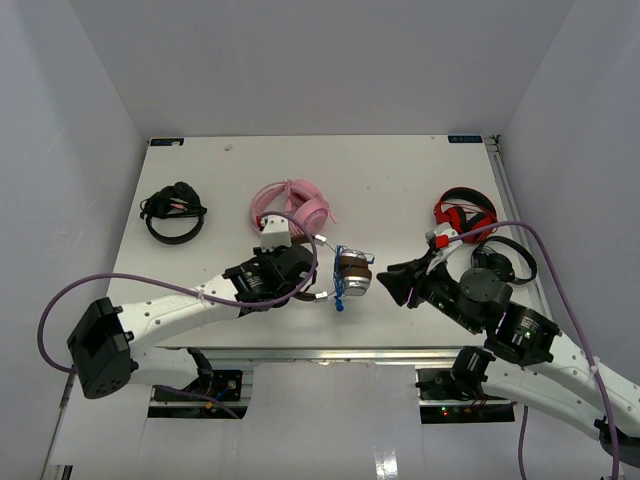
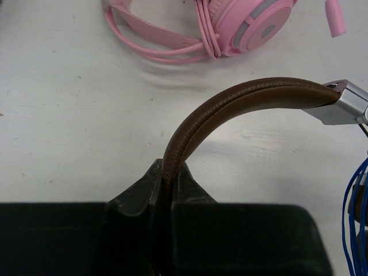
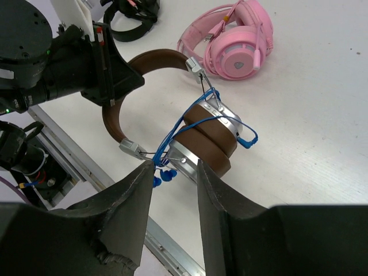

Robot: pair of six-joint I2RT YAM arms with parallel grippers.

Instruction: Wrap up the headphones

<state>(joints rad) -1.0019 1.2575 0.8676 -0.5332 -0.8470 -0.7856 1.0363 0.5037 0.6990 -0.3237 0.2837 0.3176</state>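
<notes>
The headphones (image 1: 352, 272) are held up above the table near its front edge, with their brown headband (image 2: 241, 98) and stacked brown-padded silver ear cups (image 3: 210, 135). A thin blue cord (image 3: 172, 135) is looped around the cups, and its blue plug ends (image 3: 164, 175) dangle below them. My left gripper (image 2: 167, 172) is shut on the headband, which stands up between its jaws. My right gripper (image 3: 172, 167) is open just short of the ear cups, with nothing between its fingers; the left fingertip is close to the cord and plug ends. From above, the right gripper (image 1: 390, 278) faces the cups from the right.
Pink headphones (image 1: 292, 208) lie just behind the left gripper. Red-and-black headphones (image 1: 465, 215) and a black pair (image 1: 505, 262) sit at the right, beside the right arm. Another black pair (image 1: 175, 212) lies far left. The table's front edge (image 3: 167, 253) is some way in front of the cups.
</notes>
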